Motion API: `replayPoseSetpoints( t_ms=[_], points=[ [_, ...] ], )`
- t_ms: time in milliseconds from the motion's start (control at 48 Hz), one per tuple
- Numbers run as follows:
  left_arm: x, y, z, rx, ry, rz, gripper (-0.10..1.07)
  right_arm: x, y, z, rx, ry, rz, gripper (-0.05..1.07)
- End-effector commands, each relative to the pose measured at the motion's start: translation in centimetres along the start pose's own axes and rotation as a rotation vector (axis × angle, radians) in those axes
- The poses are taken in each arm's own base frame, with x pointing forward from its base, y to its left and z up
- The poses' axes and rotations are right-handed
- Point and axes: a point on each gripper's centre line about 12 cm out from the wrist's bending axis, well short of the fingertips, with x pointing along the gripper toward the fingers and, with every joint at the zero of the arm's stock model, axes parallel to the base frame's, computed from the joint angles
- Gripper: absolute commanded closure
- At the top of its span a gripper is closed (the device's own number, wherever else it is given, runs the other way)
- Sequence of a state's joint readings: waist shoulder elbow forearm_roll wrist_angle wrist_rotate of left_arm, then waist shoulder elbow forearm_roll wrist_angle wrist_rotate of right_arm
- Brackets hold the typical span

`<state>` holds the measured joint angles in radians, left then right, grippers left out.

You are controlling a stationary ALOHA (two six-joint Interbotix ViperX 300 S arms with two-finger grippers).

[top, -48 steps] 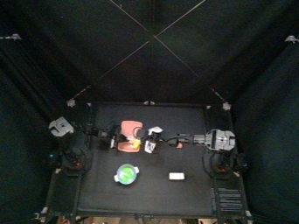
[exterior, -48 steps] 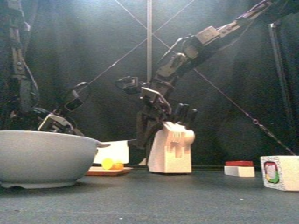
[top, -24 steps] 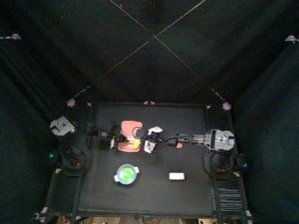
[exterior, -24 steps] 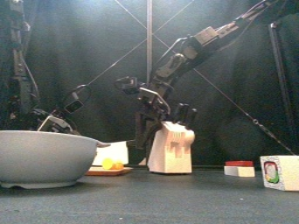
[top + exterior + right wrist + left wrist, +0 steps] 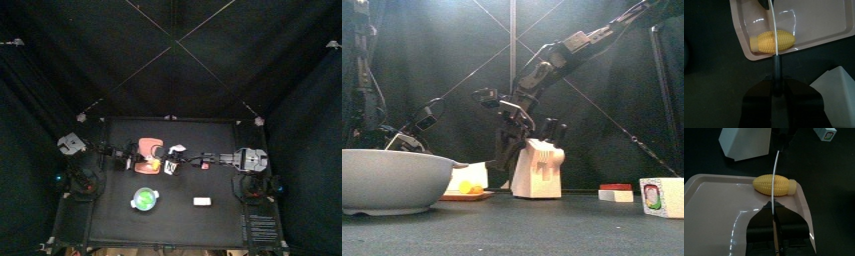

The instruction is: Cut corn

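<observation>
1. You see the corn (image 5: 776,185) lying on its side on the pink board (image 5: 724,213), near the board's right edge; the board sits left of the table's middle.
2. Your right gripper (image 5: 775,95) pinches a knife (image 5: 772,35); the blade stands edge-on over the corn.
3. Your left gripper (image 5: 774,228) sits at the board's left edge; its jaws are nearly closed.
4. A white knife block (image 5: 540,170) stands right of the board; a green dish (image 5: 144,199) lies nearer.

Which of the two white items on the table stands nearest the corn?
The tall knife block, beside the board holding the corn; the small flat block lies apart, nearer the front.
</observation>
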<state>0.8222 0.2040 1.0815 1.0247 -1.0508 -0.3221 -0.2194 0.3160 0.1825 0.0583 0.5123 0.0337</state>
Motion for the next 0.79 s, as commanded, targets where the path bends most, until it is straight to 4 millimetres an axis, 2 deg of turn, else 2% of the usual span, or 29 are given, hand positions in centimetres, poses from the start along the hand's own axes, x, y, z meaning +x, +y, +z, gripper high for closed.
replayPoseSetpoints(
  t_ms=[0, 771],
  points=[
    [0.4, 0.5, 0.9, 0.022, -0.028, 0.004, 0.78, 0.9, 0.4, -0.1, 0.015, 0.004, 0.012, 0.59],
    [0.4, 0.5, 0.8, 0.020, -0.020, 0.006, 0.78, 2.5, 0.4, -1.3, 0.034, 0.050, 0.020, 0.59]
  ],
)
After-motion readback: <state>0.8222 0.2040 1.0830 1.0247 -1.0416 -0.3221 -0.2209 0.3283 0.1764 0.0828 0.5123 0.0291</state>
